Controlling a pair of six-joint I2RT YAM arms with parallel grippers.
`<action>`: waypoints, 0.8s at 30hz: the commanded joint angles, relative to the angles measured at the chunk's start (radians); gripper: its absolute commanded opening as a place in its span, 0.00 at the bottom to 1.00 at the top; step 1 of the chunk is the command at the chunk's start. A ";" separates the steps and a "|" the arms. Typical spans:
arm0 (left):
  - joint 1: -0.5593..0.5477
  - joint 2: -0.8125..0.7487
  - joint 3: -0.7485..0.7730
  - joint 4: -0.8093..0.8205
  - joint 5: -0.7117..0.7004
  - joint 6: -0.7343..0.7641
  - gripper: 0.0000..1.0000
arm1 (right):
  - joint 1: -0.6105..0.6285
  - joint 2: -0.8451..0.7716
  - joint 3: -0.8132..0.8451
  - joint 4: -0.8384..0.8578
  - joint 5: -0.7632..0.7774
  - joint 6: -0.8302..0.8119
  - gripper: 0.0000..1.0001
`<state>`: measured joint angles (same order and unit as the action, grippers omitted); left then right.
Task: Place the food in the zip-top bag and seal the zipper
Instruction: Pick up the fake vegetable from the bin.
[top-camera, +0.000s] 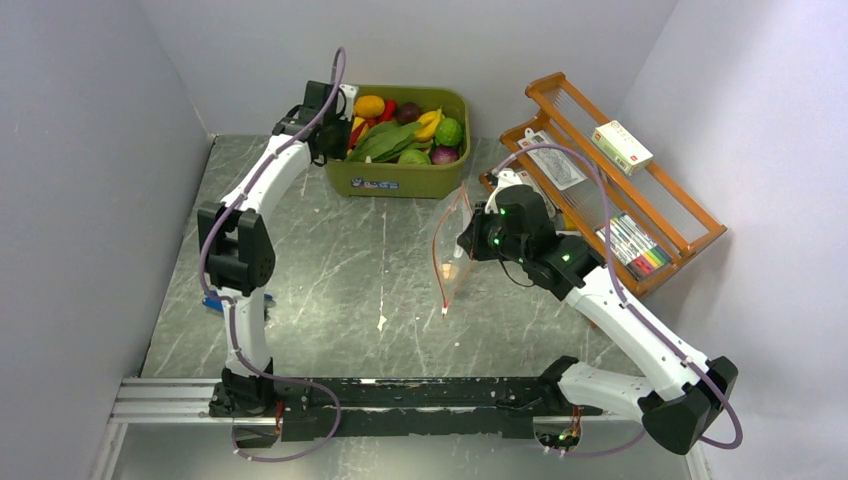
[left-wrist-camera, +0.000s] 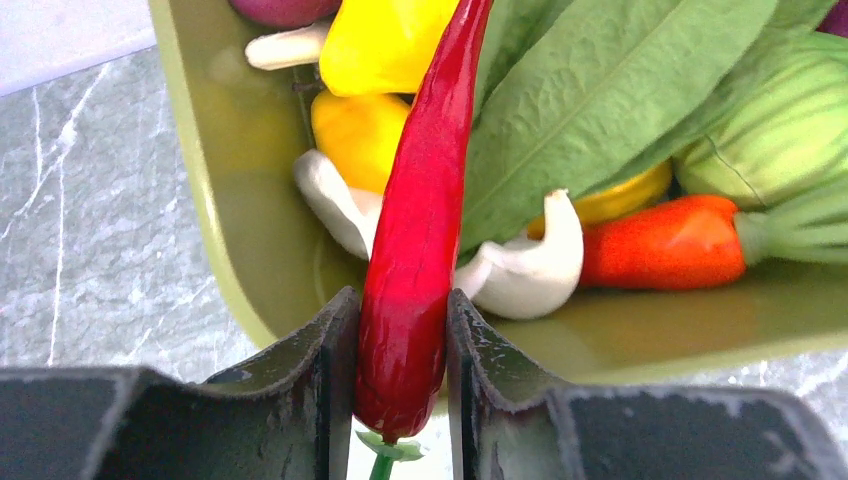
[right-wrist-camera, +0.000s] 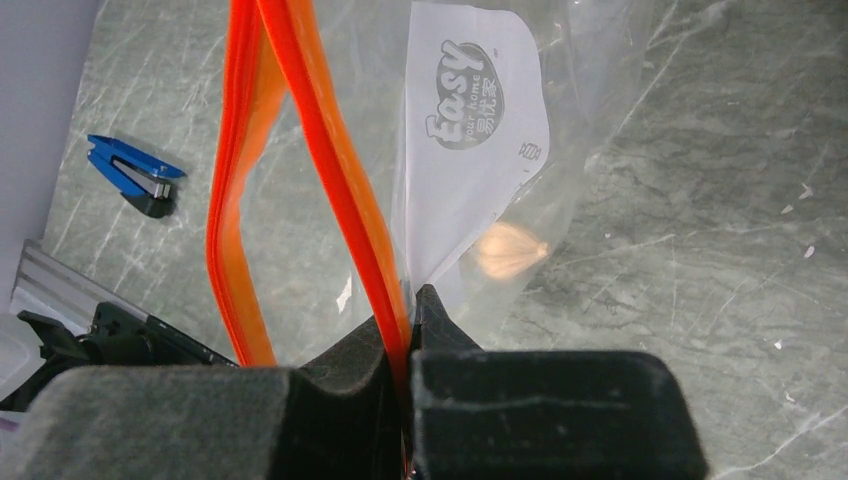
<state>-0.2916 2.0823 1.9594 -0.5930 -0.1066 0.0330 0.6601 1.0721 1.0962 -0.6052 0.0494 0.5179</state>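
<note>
Pale walls close in a grey marbled surface (top-camera: 330, 270). At its left edge a blue clip (top-camera: 213, 303) lies beside the left arm. That arm reaches to the far left end of the green tub (top-camera: 400, 180), where the left pincer (left-wrist-camera: 403, 340) is clenched on the red chili (left-wrist-camera: 420, 220), both fingers pressed against its sides near the stem end, its tip pointing over the tub. Under it in the tub lie green leaves (left-wrist-camera: 590, 110) and yellow, white and orange pieces. Right of centre, in front of the tub, the clear bag (top-camera: 455, 240) is held up by one edge, its mouth gaping, the red-orange zipper (right-wrist-camera: 335, 190) parted into two strips. The right pincer (right-wrist-camera: 408, 320) is clamped on one strip. A small pale piece (right-wrist-camera: 510, 250) sits inside the bag. At the far right stands a wooden rack (top-camera: 640, 195) holding packets
</note>
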 joint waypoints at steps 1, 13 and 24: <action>0.008 -0.139 -0.046 0.023 0.042 -0.036 0.17 | -0.002 -0.019 -0.021 0.039 0.003 0.026 0.00; 0.008 -0.495 -0.279 0.096 0.337 -0.157 0.17 | -0.003 0.008 -0.023 0.062 0.020 0.118 0.00; 0.005 -0.800 -0.583 0.145 0.742 -0.263 0.15 | -0.003 0.023 -0.010 0.065 0.150 0.302 0.00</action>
<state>-0.2913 1.3930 1.4773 -0.5091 0.4000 -0.1608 0.6601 1.0782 1.0710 -0.5430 0.1150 0.7345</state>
